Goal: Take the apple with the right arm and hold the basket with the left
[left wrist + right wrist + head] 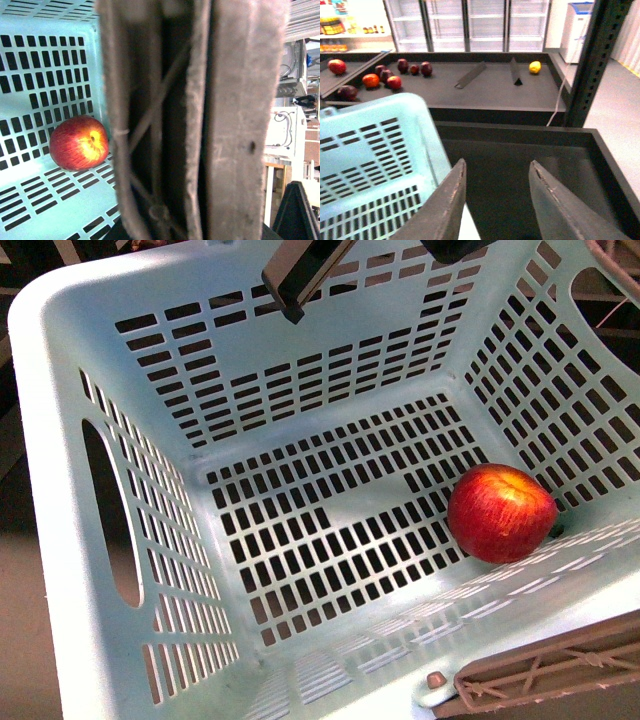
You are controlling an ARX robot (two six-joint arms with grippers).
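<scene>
Shows apple (500, 512) lower right on basket (60, 390) floor, right tool (498, 167) spread and empty, left tool (200, 231) state untellable behind handle (225, 100).

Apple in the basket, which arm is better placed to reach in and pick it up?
Right. The right gripper is open and empty beside the basket wall, while the handle fills the left wrist view, so the left arm looks tied up there. The apple lies unobstructed.

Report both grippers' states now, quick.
Left gripper: cannot be told; the basket handle fills its view and hides the fingers.
Right gripper: open, holding nothing.
</scene>
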